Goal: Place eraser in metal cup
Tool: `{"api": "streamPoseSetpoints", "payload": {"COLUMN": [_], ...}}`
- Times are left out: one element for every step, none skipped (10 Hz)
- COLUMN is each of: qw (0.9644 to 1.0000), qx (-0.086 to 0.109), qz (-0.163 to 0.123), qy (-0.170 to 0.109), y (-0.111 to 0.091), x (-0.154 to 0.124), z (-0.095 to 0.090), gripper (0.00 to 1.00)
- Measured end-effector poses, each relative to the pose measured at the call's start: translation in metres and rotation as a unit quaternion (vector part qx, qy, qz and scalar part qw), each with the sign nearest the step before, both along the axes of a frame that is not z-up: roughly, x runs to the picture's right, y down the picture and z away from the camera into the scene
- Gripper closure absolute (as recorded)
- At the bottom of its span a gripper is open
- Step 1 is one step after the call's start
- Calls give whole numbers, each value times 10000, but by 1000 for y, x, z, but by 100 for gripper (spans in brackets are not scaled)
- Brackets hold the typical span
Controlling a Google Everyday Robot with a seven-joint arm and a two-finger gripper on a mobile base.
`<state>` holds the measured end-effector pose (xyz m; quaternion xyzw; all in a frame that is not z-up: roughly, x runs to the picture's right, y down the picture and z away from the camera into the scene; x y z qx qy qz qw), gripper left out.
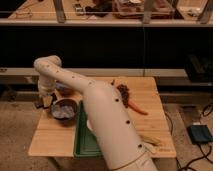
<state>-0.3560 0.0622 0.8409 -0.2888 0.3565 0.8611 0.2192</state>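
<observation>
The metal cup is a wide, low, dark grey bowl with a shiny rim, standing near the left edge of the wooden table. Something pale bluish lies inside it. My gripper hangs at the end of the white arm, just left of the cup and a little above its rim height. I cannot make out the eraser as a separate thing; it may be hidden by the gripper or lie in the cup.
A flat green tray lies right of the cup, partly under the arm. A carrot and a dark clump lie at the right back. A pale long item lies near the front right.
</observation>
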Motion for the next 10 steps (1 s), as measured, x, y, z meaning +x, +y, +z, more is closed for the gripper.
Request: {"api": "streamPoseSetpoints", "payload": {"qw": [10000,10000,9999,9998,9998,9997,9996,9995,9994,9993], "qx": [20,14,-12,-42,-57,-80,-100,-109,-127,-142], "qz": [-54,-92,-144,-192,-208,-233,-255,-264,-282,-305], "qy": [-33,-26,-15,-13,-23,-49,-99,-126,-138,-149], "y": [-1,-1,1,2,3,4,4,4,4,4], "x": [-2,-2,-2,-2,-2,-1,0,0,0,-2], "z": [-1,-1,-1,0,1,2,2,2,2,3], "gripper": [100,100,100,100,100,100,99,94,86,76]}}
